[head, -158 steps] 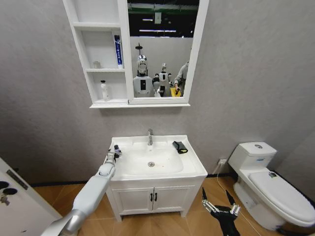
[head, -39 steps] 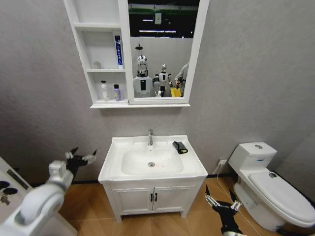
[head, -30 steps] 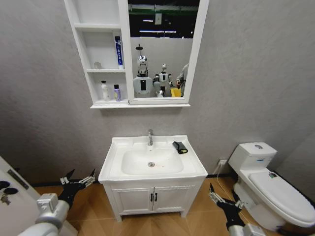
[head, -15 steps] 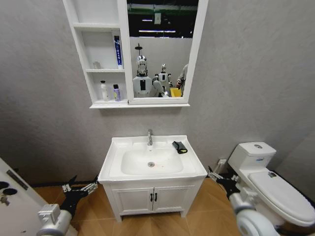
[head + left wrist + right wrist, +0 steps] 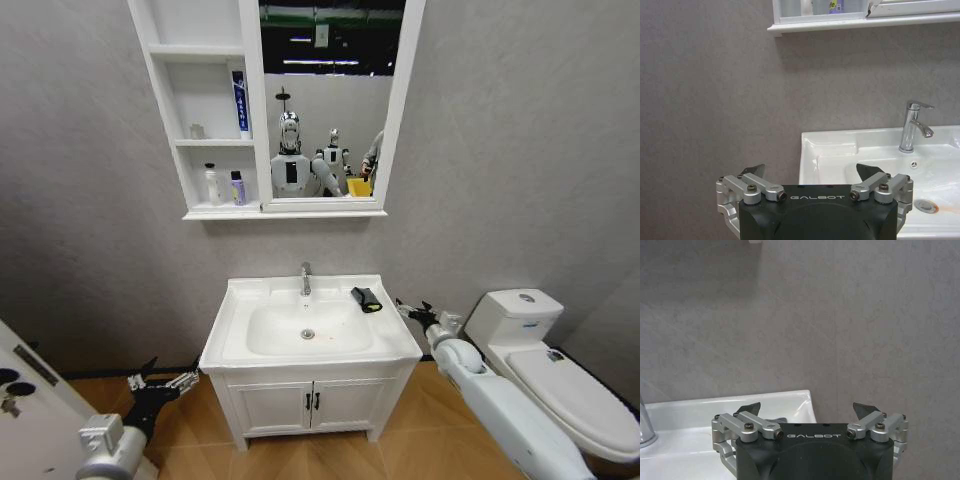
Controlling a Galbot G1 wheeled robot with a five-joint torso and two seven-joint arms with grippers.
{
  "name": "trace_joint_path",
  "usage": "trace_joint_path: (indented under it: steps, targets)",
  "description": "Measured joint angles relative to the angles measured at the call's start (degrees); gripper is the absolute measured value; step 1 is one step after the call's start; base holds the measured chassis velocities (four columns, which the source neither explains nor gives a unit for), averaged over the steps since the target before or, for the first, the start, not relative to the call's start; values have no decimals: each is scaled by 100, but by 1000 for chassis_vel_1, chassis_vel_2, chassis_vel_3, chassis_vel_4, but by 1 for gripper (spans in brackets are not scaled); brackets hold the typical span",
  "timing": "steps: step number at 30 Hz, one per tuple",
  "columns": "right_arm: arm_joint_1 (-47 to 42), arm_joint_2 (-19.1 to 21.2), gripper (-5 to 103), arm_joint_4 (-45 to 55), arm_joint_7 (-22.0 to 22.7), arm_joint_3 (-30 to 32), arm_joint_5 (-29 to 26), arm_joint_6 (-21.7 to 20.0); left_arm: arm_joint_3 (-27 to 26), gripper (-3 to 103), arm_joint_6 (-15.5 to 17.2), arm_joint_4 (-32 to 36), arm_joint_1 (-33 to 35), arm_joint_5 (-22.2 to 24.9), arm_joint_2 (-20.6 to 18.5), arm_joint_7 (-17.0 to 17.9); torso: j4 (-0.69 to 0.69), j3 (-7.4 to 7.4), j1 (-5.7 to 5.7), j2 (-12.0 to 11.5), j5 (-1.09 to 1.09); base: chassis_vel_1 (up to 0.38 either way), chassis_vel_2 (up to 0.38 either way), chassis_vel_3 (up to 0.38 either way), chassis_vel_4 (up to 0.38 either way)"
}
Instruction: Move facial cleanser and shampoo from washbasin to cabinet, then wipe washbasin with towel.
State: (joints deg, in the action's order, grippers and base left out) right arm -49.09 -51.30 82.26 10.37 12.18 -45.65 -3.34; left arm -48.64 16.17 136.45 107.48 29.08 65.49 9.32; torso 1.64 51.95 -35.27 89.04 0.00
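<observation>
The white washbasin stands at centre with its chrome tap. The black towel lies folded on its back right rim. On the cabinet's lowest shelf stand a white bottle and a smaller purple-labelled bottle; which is the facial cleanser and which the shampoo I cannot tell. My right gripper is open just off the basin's right edge, a short way from the towel. My left gripper hangs open at the left, facing the washbasin. My right gripper holds nothing.
A white toilet stands close on the right, beside my right arm. The vanity's two doors are shut below the basin. A blue tube stands on the cabinet's middle shelf. A white panel is at the lower left.
The small bottle my left gripper held at the basin's left edge now stands on the cabinet's lowest shelf. My left arm rose. My right arm moved to the basin's right edge.
</observation>
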Motion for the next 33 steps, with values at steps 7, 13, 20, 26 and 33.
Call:
trace_joint_path:
  steps: [7, 13, 20, 26, 33]
  targets:
    - [-558, 53, 100, 694, 151, 440, 264, 81, 4, 100, 6, -5, -3, 6, -4, 1, 1, -2, 3, 2, -1, -9, 16, 15, -18]
    - [-835, 115, 100, 1015, 189, 616, 312, 124, 6, 100, 7, -7, -3, 8, -5, 3, 2, -2, 4, 3, 1, -107, 96, 102, -114]
    - [-1055, 153, 100, 1348, 255, 768, 587, 402, 8, 100, 8, -9, -3, 8, -7, 5, -1, 2, -8, -2, 1, -155, 129, 151, -130]
    - [-963, 172, 100, 1371, 285, 773, 641, 660, 8, 100, 8, -9, -3, 9, -8, 7, 3, 0, 1, 0, -1, -35, 8, -5, -17]
    - [-982, 190, 100, 1298, 32, 810, 643, 838, 8, 100, 8, -9, -2, 9, -7, 9, 1, -2, 7, 3, 1, 35, -20, -25, 21]
